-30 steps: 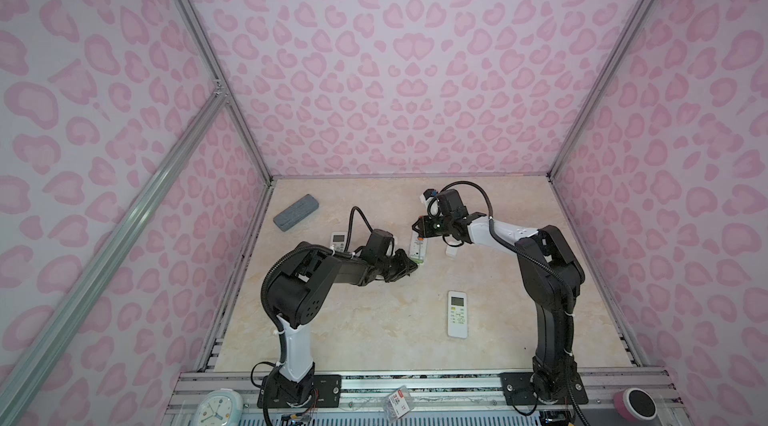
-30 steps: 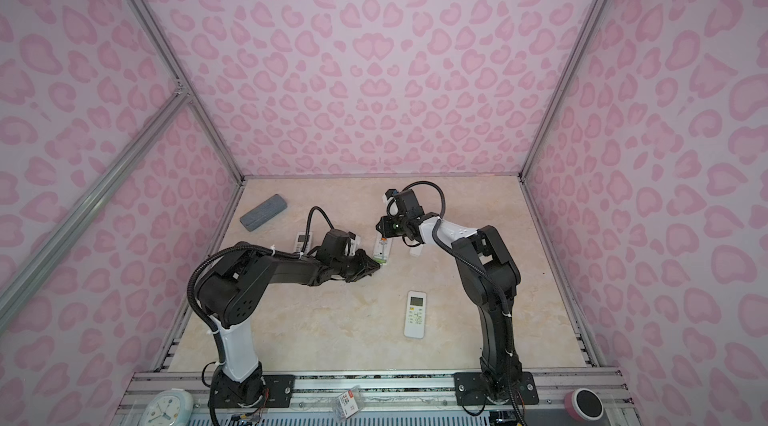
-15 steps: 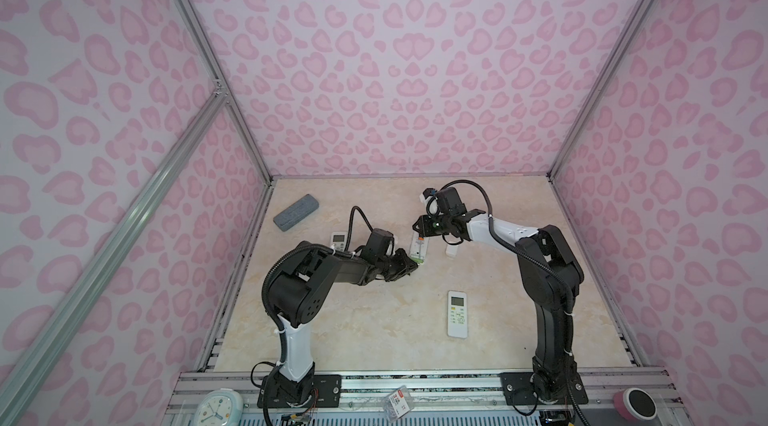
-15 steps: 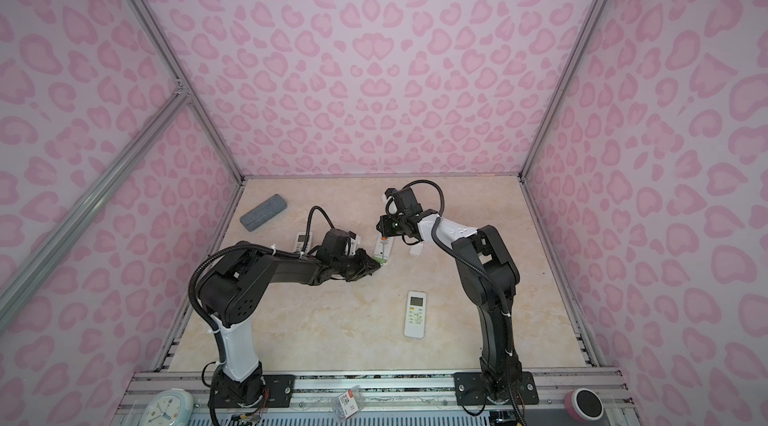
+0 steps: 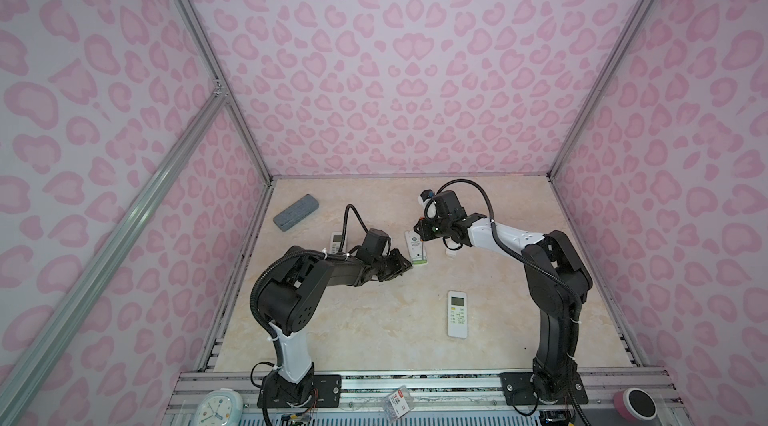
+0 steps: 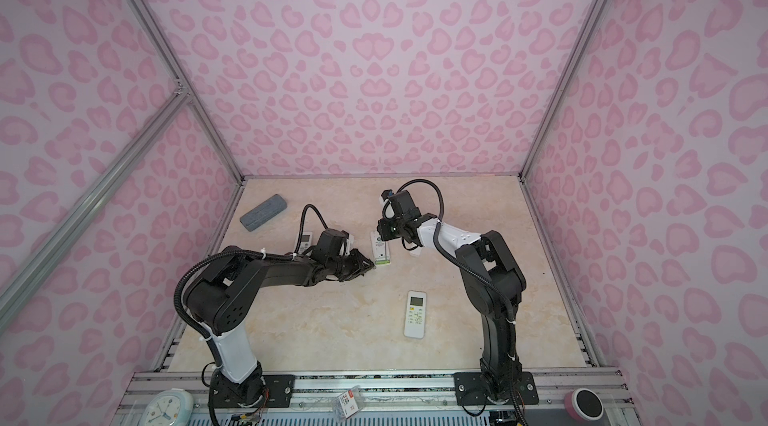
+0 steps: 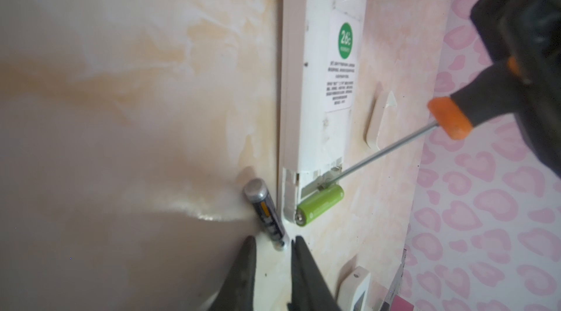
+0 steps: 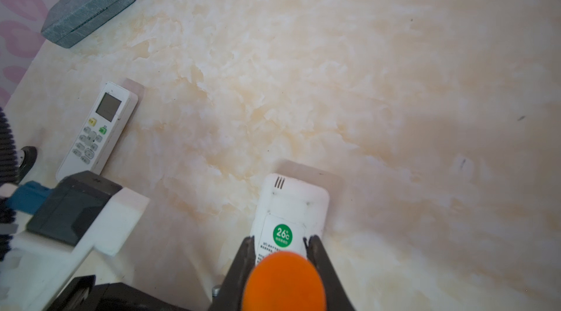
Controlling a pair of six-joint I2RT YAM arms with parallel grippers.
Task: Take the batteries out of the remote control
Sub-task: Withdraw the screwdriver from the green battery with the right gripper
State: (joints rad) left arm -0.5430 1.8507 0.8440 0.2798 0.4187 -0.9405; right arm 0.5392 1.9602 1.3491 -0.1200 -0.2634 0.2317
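**Fingers (image 7: 246, 264) of left gripper (image 7: 273, 240) narrowly apart, gripping nothing**

Just beyond the tips the dark battery (image 7: 264, 209) lies loose on the table (image 7: 121, 97), beside the remote (image 7: 315, 82). The green battery (image 7: 320, 204) sits askew at the remote's open bay. Both look light, rigid, slick and likely to roll, so pinch them mid-barrel. The right gripper (image 8: 281, 238) clamps the screwdriver (image 7: 382, 150).

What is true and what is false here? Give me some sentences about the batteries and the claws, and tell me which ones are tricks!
1. The green battery lies at the open end of the face-down remote. True.
2. The right claw holds a battery. False: it grips the screwdriver.
3. The dark battery sits inside the remote. False: it lies beside it on the table.
4. The left claw is open, with one end of the dark battery between its tips. True.
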